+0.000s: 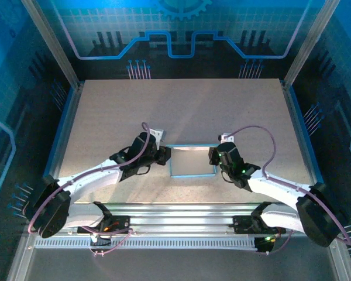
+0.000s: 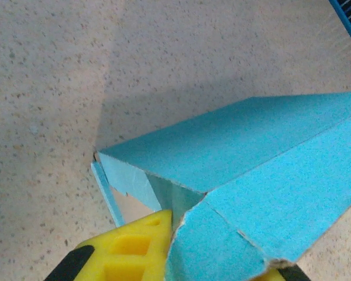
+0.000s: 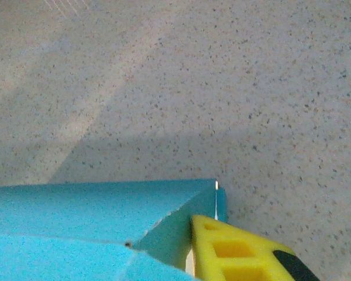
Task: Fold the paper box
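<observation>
Left pincer (image 2: 213, 257), bottom edge of its wrist view: yellow fingers (image 2: 141, 243) slightly apart, either side of a ragged-edged flap of the paper box (image 2: 245, 146). Right pincer (image 3: 202, 252), lower centre of its wrist view: one finger pressed against the box's end flap, its partner hidden by card; judged not yet closed on that flap. Further off, in the overhead view, the box lies at frame centre on the table (image 1: 181, 105), with a pincer at each short end. Judgement: thin card, very light, springy at the creases, easily dented or torn, likely to slide on the table. Best held lightly by flap edges near the folds.
</observation>
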